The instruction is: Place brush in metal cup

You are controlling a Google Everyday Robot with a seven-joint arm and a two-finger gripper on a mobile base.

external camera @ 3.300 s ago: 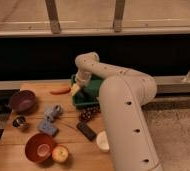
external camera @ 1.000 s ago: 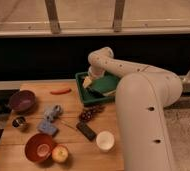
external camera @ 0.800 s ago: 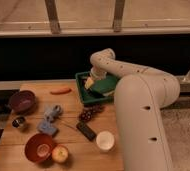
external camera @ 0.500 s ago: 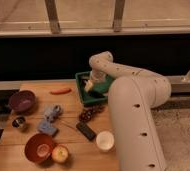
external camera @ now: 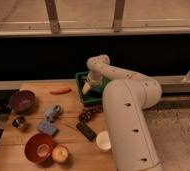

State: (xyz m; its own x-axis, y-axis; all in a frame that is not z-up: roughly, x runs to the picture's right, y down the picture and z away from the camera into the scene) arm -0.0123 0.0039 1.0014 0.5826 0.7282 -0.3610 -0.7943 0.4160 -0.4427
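- Under the green bin and spreading left and forward of it, the desk is a flat top of warm brown wood.
- Right of the bin, the robot arm is a thick, smooth white cylinder that bends over into it.
- The bin itself is a rectangular green plastic tray with a raised rim.
- Far left of the bin sits a round, dark purple bowl.
- Forward and left of the bin, near the desk's front edge, stands a round red-brown bowl, and a rounded apple touches it.
- Straight forward of the bin stands a small white cup.
- Between the bin and that cup lies a flat black rectangular block.
- Well left and forward of the bin, just in front of the purple bowl, the metal cup is small, round and shiny grey with a dark inside.
- Inside the bin, at its left part, the tool points down with a pale tip; I cannot tell whether it is apart or together.
- The brush cannot be picked out; it is not in the metal cup.
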